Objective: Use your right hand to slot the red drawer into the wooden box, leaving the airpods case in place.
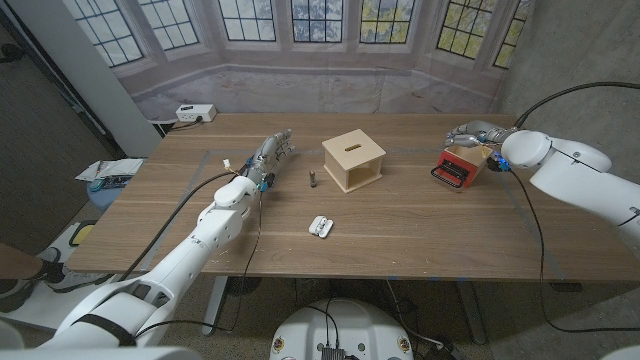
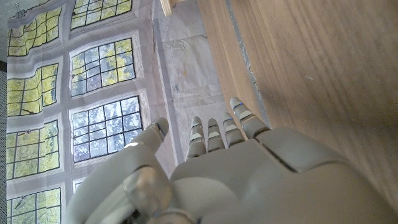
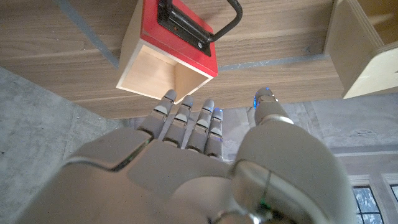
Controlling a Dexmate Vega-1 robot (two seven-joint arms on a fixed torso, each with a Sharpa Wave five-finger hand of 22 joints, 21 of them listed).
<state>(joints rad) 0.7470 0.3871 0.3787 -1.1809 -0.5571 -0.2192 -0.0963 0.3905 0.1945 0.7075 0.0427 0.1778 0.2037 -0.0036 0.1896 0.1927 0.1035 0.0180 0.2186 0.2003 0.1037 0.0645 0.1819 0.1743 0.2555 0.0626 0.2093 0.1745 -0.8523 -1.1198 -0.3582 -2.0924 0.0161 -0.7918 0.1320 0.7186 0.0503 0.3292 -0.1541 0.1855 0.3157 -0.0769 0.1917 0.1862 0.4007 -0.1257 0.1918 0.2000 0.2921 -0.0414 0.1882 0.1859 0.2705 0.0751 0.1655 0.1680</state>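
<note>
1. Red drawer (image 1: pixel 463 163) sits on the wooden table (image 1: pixel 420 225) toward the right end, black handle (image 3: pixel 205 22) on its red front, open plywood body behind.
2. Right hand (image 1: pixel 472 133) is at the drawer's far side; in the right wrist view its fingers (image 3: pixel 186 118) reach toward the plywood end, spread, holding nothing. Contact cannot be told.
3. Left hand (image 1: pixel 270 155) is over the table left of the wooden box (image 1: pixel 353 161), fingers extended and apart, empty.
4. Wooden box stands mid-table, well apart from the drawer.
5. Airpods case (image 1: pixel 321 226) lies nearer the table's front edge, apart from the box.
</note>
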